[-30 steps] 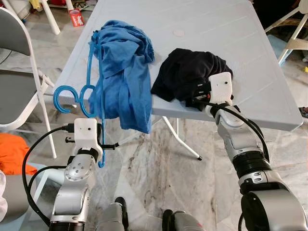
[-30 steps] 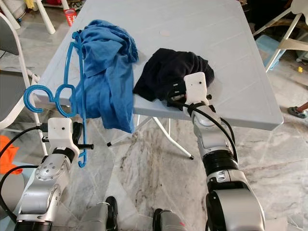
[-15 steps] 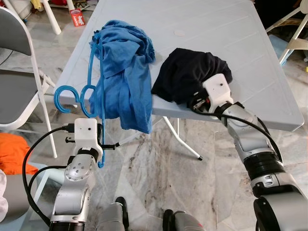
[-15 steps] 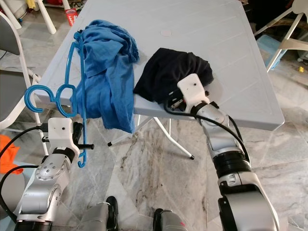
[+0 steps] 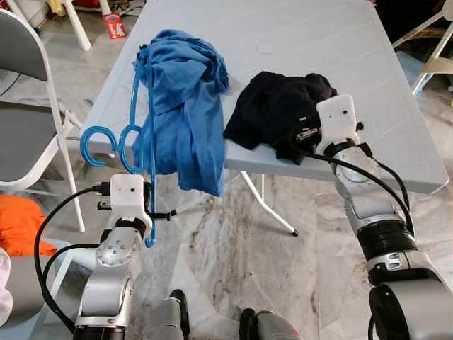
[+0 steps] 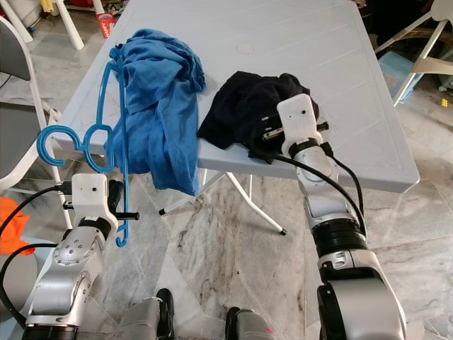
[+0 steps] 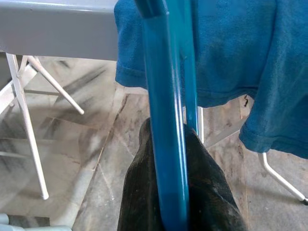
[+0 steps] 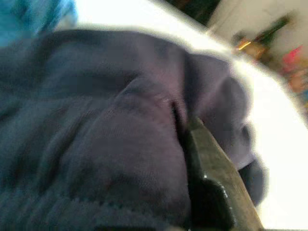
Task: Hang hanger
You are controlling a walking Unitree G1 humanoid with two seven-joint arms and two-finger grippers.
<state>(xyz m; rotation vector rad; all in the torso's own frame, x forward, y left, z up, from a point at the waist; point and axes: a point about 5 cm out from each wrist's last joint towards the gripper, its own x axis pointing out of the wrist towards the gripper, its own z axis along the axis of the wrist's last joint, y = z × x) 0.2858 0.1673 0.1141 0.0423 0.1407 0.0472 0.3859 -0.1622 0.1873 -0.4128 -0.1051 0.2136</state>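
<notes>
Two silver arms, built of rounded metallic segments with black joint bands, rise from the lower corners of the frame. Each wrist carries a white boxy camera housing with small dark screw holes. Black cables loop loosely along both forearms. The left gripper (image 7: 179, 192) has textured black fingers; two dark, glossy rounded feet sit at bottom centre.

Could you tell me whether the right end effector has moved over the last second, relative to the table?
Yes. The right end effector has shifted farther in over the table.
</notes>
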